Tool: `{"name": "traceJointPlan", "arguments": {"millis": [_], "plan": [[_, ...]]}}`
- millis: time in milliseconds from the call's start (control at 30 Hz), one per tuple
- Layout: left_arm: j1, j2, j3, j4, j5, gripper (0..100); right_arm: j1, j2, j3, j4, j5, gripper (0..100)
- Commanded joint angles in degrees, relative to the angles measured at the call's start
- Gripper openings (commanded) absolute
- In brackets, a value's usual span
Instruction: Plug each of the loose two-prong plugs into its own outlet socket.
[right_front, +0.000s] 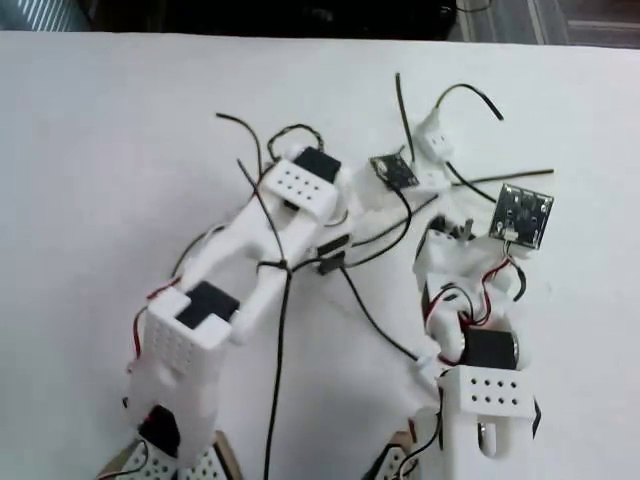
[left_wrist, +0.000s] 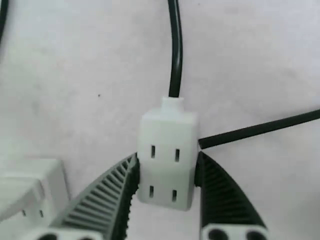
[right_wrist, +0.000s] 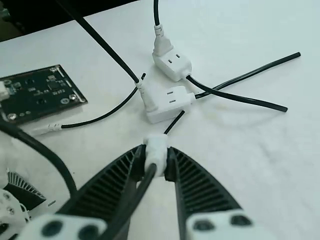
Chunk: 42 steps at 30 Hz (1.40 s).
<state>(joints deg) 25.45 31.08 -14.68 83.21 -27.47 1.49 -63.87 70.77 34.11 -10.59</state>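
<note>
My left gripper (left_wrist: 167, 162) is shut on a white outlet socket (left_wrist: 167, 155); a ribbed finger (left_wrist: 125, 185) presses each side of it. The socket has two pairs of slots, and its black cord runs away across the table. A second white socket (left_wrist: 25, 195) lies just beside it. My right gripper (right_wrist: 156, 152) is shut on a small white plug (right_wrist: 157, 144), whose black cord trails back between the fingers. Beyond that plug two white sockets lie on the table, one near (right_wrist: 167, 102) and one farther off (right_wrist: 172, 60). From above, a socket (right_front: 436, 135) sits past both arms' tips.
Loose black cords (right_wrist: 240, 82) cross the white table (right_front: 100, 150) around the sockets. A green circuit board (right_wrist: 40, 92) on the other arm stands close beside my right gripper. A long black cord (right_front: 280, 350) runs between the two arms. The table's far edge (right_front: 200, 33) meets a dark background.
</note>
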Motion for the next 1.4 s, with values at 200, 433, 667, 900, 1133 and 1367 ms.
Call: {"name": "traceJointPlan", "arguments": {"millis": [200, 433, 667, 900, 1133, 1367], "plan": [[-0.6, -5.5, 8.2, -8.2, 3.7, 25, 0.3, -1.2, -0.4, 0.8, -0.1, 1.7], [-3.3, -20.7, 12.9, -6.6, 3.5, 25, 0.2, -1.4, -0.8, 1.1, 0.0, 1.8], [-11.7, -41.8, 27.0, -7.7, 6.8, 24, -6.7, -0.8, -3.6, 7.6, 4.2, 1.8], [-21.6, -62.1, 46.9, -14.4, 7.8, 24, -19.7, -0.6, -3.7, 8.0, 10.3, 1.8], [-26.5, -82.7, 70.9, -24.8, 8.0, 24, -28.6, 12.6, -11.2, 10.4, 11.3, 1.8], [-30.7, -100.0, 85.4, -30.4, 11.1, 24, -31.3, 31.0, -22.6, 10.2, 11.8, 1.8]]}}
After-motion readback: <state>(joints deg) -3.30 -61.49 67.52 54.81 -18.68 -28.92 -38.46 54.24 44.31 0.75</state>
